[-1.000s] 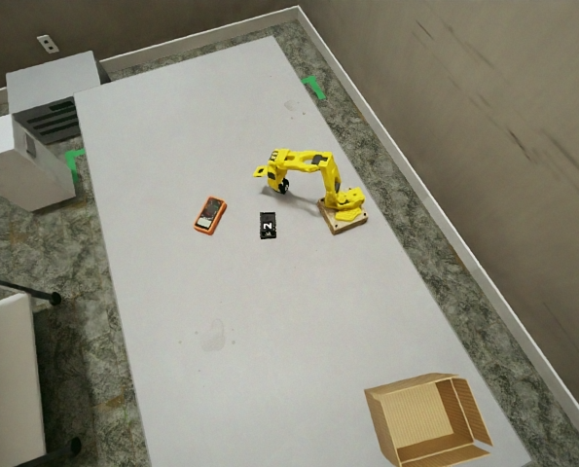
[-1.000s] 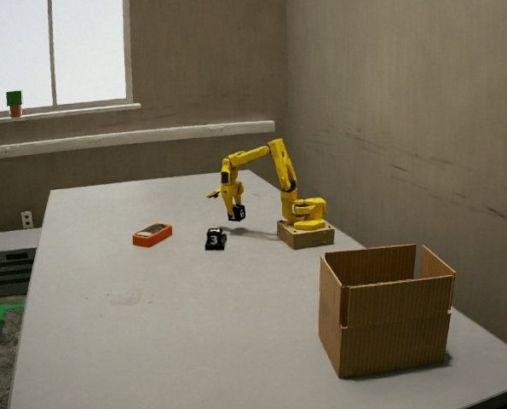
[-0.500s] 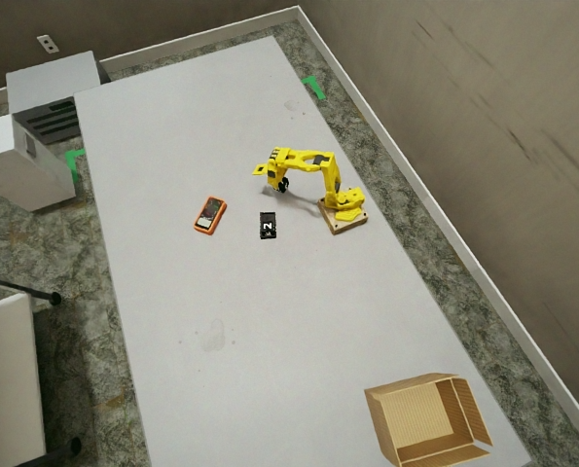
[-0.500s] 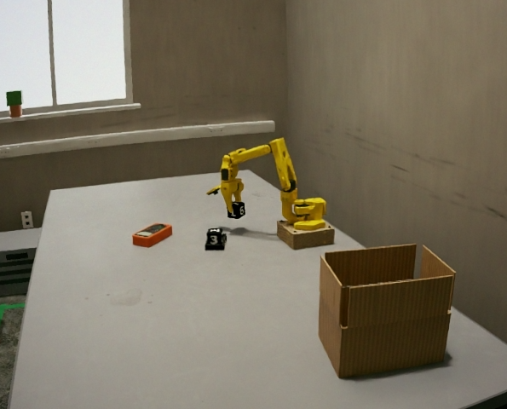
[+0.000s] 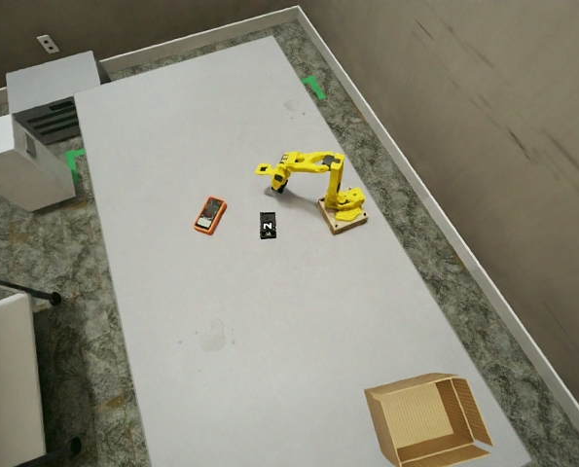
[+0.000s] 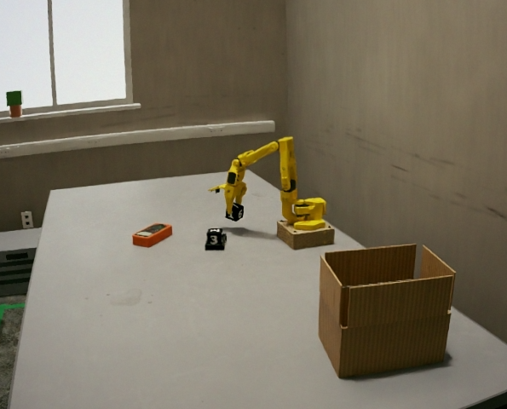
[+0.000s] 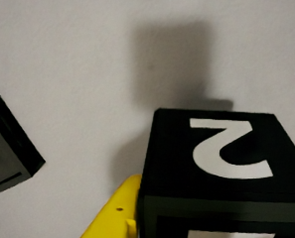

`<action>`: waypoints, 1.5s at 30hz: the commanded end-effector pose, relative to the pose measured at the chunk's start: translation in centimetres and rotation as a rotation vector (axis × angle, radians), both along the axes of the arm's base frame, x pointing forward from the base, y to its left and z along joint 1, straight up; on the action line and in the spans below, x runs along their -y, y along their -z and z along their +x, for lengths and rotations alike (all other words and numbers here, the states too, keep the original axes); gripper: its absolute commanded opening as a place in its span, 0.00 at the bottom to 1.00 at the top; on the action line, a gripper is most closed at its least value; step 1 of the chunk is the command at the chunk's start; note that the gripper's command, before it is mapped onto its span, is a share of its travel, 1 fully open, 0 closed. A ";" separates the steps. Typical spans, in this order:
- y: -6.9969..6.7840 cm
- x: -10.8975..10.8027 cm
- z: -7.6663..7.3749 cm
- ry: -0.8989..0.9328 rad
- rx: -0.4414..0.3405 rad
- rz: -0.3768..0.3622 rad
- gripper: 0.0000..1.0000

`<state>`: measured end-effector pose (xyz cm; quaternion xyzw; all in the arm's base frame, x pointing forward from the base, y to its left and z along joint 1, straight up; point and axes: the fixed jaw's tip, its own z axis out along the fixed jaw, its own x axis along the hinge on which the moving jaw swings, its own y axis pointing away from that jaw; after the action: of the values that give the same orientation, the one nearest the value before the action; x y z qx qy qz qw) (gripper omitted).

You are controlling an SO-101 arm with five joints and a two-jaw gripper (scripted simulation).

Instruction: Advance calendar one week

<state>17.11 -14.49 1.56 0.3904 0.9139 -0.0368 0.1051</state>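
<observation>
My gripper [image 5: 278, 188] [image 6: 234, 208] is shut on a black cube [image 6: 234, 213] [image 7: 221, 149] and holds it above the table, on the far side of the tray in the exterior view. The wrist view shows a white 2 on the held cube, upside down in that picture; the exterior view shows a 6 on another side. The black tray [image 5: 268, 216] [image 6: 214, 247] stands on the table, with its corner at the left of the wrist view. The other black cube [image 5: 268, 227] [image 6: 213, 239] sits in it, with a 3 on the side towards the exterior camera. The calendar front is not readable.
An orange-cased meter [image 5: 210, 215] [image 6: 152, 234] lies beyond the tray from the arm's base. The arm stands on a wooden block [image 5: 345, 224] [image 6: 305, 236]. An open cardboard box [image 5: 416, 412] [image 6: 389, 325] stands at the table's near right.
</observation>
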 end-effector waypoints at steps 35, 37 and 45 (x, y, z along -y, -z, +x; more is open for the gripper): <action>0.2 0.4 0.3 -0.013 0.372 -0.348 0.00; 0.1 0.4 0.3 -0.014 0.393 -0.369 0.00; 0.0 0.3 0.2 -0.014 0.417 -0.393 0.00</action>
<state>17.30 -14.65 1.25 0.3584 0.8550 -0.1252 0.3535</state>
